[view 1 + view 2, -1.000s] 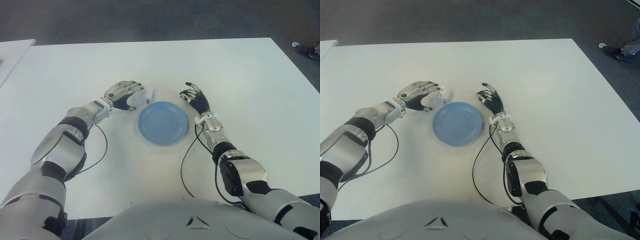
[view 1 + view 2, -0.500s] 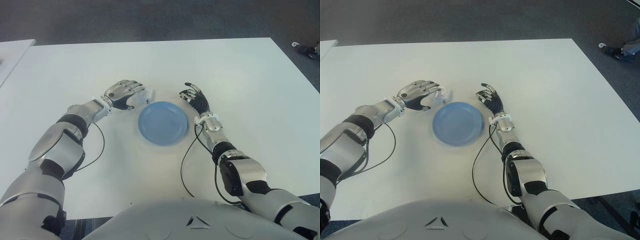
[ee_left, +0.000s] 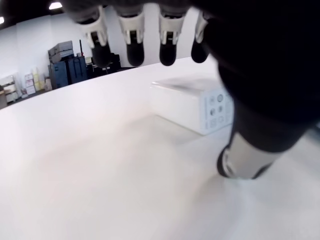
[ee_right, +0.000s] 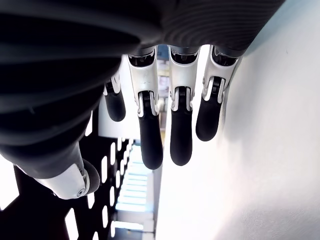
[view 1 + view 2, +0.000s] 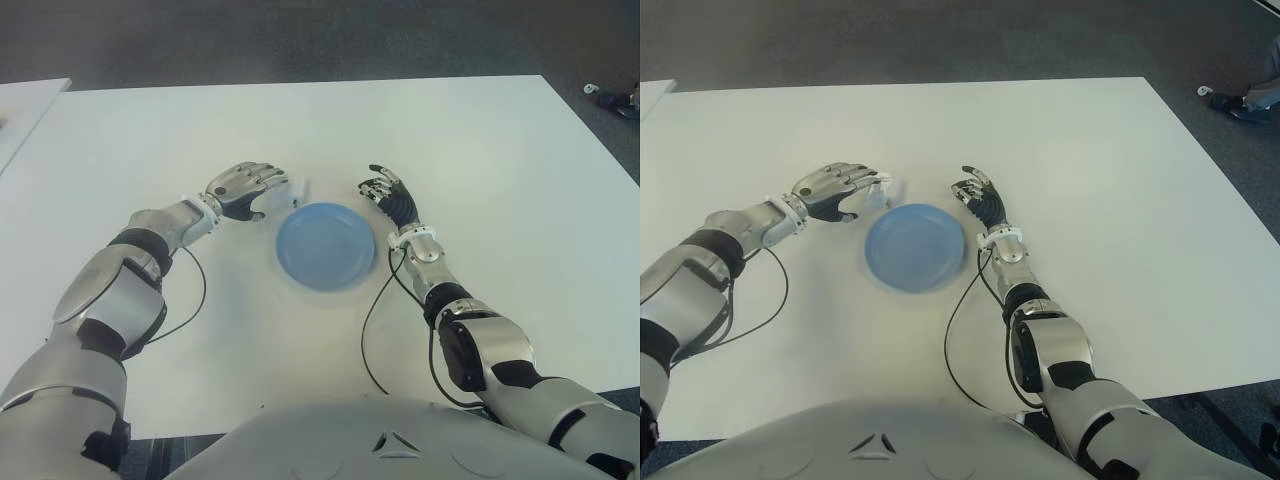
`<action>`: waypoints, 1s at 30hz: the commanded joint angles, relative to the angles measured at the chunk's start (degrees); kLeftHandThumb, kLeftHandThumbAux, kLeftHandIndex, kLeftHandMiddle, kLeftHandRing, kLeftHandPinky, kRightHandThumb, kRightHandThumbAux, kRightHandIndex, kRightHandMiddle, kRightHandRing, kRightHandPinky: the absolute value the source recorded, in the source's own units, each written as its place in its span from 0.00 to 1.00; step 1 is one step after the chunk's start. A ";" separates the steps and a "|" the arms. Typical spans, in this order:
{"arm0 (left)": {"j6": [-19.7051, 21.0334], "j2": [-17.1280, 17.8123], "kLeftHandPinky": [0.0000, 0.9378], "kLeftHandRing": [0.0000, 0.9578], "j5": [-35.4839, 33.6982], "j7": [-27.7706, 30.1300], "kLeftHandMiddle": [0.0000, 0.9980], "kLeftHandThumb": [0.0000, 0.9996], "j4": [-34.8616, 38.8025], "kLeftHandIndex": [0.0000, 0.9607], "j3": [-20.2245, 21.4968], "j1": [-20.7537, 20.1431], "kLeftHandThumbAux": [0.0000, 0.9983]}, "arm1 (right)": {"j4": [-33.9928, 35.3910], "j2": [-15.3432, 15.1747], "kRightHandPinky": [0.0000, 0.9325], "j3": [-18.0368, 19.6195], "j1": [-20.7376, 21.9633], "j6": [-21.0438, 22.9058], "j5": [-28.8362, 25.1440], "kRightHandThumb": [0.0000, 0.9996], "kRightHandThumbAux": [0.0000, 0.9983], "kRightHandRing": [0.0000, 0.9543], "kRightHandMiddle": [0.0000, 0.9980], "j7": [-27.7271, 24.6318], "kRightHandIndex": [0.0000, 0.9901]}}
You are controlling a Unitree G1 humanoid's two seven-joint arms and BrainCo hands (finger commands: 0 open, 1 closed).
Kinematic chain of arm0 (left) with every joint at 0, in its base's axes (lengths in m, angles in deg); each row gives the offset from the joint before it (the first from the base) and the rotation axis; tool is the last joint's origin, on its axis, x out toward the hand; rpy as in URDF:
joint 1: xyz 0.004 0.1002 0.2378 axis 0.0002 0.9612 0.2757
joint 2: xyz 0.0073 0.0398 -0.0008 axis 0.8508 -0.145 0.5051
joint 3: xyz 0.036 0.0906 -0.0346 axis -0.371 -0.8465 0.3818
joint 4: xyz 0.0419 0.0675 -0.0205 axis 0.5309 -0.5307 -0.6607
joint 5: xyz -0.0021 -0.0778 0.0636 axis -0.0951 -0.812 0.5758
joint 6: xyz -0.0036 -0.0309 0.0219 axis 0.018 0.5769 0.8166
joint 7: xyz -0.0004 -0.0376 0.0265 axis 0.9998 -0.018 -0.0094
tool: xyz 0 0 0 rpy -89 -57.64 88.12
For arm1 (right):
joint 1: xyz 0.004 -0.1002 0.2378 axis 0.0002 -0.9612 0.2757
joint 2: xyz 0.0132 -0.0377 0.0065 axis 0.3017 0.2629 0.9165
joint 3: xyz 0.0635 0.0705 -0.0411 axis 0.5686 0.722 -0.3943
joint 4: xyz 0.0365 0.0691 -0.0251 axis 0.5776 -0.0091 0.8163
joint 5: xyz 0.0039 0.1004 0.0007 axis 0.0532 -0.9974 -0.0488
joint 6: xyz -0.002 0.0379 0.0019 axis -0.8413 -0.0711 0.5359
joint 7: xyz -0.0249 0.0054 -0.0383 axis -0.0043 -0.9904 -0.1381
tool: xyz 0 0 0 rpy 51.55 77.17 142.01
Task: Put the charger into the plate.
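The blue plate [image 5: 326, 245] lies nearest me on the white surface [image 5: 480, 160], round and bare inside, with my two hands flanking its far edge; my right hand [image 5: 388, 198] shows just beyond the plate's right rim, palm turned toward the middle, its fingers [image 4: 180, 132] hanging loosely curved and apart, holding nothing; my left hand [image 5: 246, 189] is beyond the plate's left rim, palm down, fingers [image 3: 134, 42] arched forward over the surface and the thumb [image 3: 250, 145] set down near the charger [image 3: 192, 105]; the hand is spread, not pinching, and I see a gap between the fingertips and the charger; the charger, a small white block with printed marks on one face, lies flat on the surface just past my left fingertips [image 5: 301, 187], close to the plate's far-left rim but outside it; beyond it the surface runs on to dark carpet [image 5: 300, 40]
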 commanded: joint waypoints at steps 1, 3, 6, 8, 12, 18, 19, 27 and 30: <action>-2.14 0.17 0.05 0.02 -1.79 3.48 0.04 0.00 -1.07 0.02 0.95 0.83 0.77 | -2.76 1.00 0.30 -0.71 -3.67 5.49 0.71 0.00 0.64 0.40 0.42 0.04 0.15; -3.01 0.15 0.05 0.03 -2.62 4.75 0.04 0.00 -1.26 0.02 1.46 0.94 0.77 | -2.67 1.05 0.30 -0.79 -3.69 5.49 0.74 0.00 0.64 0.40 0.42 0.14 0.15; -4.02 0.21 0.06 0.03 -3.73 6.43 0.04 0.00 -1.37 0.03 2.09 1.01 0.77 | -2.55 1.10 0.30 -0.89 -3.70 5.52 0.76 0.00 0.64 0.40 0.42 0.24 0.15; -4.70 0.20 0.07 0.04 -4.61 7.80 0.05 0.00 -1.51 0.03 2.65 1.16 0.78 | -2.44 1.18 0.30 -0.96 -3.70 5.63 0.78 0.00 0.64 0.40 0.42 0.32 0.15; -5.86 -0.03 0.09 0.05 -7.02 11.83 0.06 0.00 -1.85 0.03 4.30 1.59 0.77 | -2.33 1.23 0.29 -1.04 -3.67 6.08 0.74 0.00 0.64 0.39 0.41 0.39 0.15; -6.11 0.01 0.10 0.07 -8.62 15.95 0.08 0.00 -1.64 0.04 5.33 1.98 0.72 | -2.26 1.35 0.30 -1.14 -3.66 6.31 0.66 0.00 0.63 0.39 0.41 0.68 0.15; -6.13 0.04 0.11 0.08 -8.72 16.45 0.08 0.00 -1.56 0.04 5.38 2.08 0.71 | -2.27 1.37 0.31 -1.14 -3.65 6.34 0.65 0.00 0.63 0.39 0.41 0.74 0.15; -6.20 0.32 0.16 0.12 -8.35 17.95 0.12 0.00 -1.08 0.04 4.78 2.31 0.65 | -2.31 1.53 0.30 -1.23 -3.59 6.45 0.48 0.00 0.62 0.40 0.42 1.16 0.15; -6.18 0.29 0.16 0.13 -7.67 17.88 0.12 0.00 -1.08 0.04 4.17 2.19 0.64 | -2.24 1.72 0.30 -1.26 -3.58 6.32 0.51 0.00 0.63 0.40 0.42 1.49 0.15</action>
